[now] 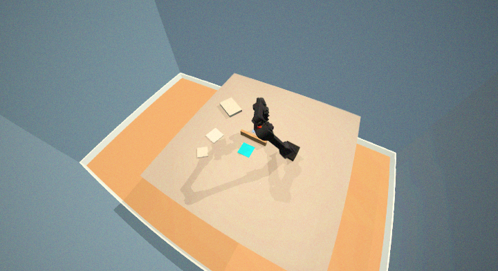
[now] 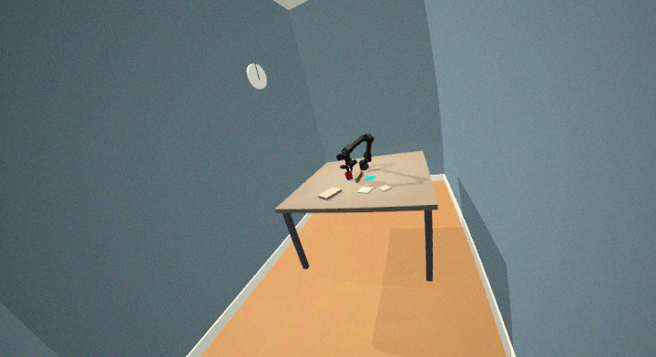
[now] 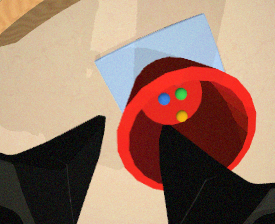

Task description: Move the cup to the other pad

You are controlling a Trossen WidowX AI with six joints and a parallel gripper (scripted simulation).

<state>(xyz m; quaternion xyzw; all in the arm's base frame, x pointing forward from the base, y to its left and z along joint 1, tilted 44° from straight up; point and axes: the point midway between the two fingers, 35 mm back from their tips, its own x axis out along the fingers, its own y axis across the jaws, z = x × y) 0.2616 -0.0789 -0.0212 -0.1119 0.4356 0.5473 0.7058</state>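
Observation:
A red cup [image 1: 259, 126] [image 2: 348, 176] [image 3: 123, 137] stands upright on the light blue pad [image 3: 118, 75]. Inside it lie a blue marble [image 3: 164, 99], a green marble [image 3: 181, 94] and a yellow marble [image 3: 182, 116]. My gripper [image 2: 349, 170] [image 3: 133, 128] is partly open and points down above the cup. In the wrist view one fingertip overlaps the cup's mouth and the other is outside, left of its near rim; nothing is gripped. The cyan pad [image 1: 245, 149] [image 2: 370, 177] is bare. In the top view the arm hides most of the cup.
A low wooden barrier [image 1: 253, 137] [image 2: 358, 176] [image 3: 18, 32] stands between the two pads. A large pale block [image 1: 230, 106] [image 2: 330, 192] and two smaller pale blocks, one middle-sized [image 1: 214, 135] [image 2: 364, 189] and one small [image 1: 202, 152] [image 2: 384, 188], lie on the table.

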